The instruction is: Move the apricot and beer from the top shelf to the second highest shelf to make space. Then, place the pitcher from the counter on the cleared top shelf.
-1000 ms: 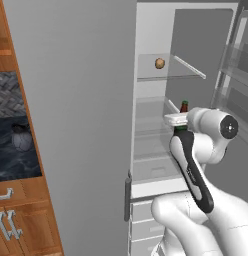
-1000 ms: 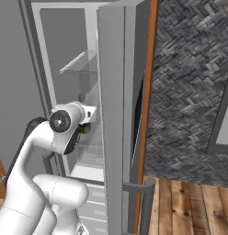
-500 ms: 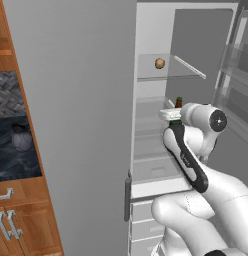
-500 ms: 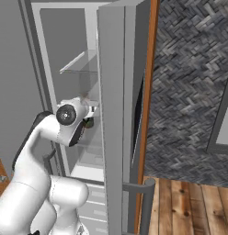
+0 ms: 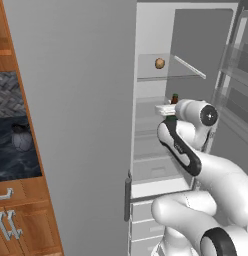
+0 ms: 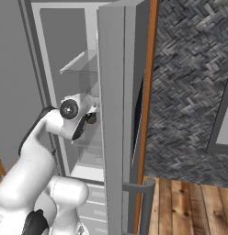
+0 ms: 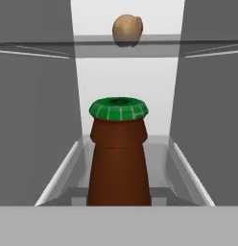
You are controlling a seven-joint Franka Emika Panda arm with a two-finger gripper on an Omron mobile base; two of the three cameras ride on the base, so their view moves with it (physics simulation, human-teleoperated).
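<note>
- Inside the fridge, your apricot [image 5: 159, 63] sits on the top shelf [image 5: 188, 75].
- Below it you see the beer [image 7: 119, 153] upright at the second highest shelf [image 5: 148, 102], close before the hand.
- You cannot tell whether the gripper's fingers are spread or pinching.

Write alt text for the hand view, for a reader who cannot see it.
A brown beer bottle with a green cap stands close and centred in front of the camera inside the open fridge. Above and behind it, the small tan apricot sits on the top shelf, between grey fridge walls.
</note>
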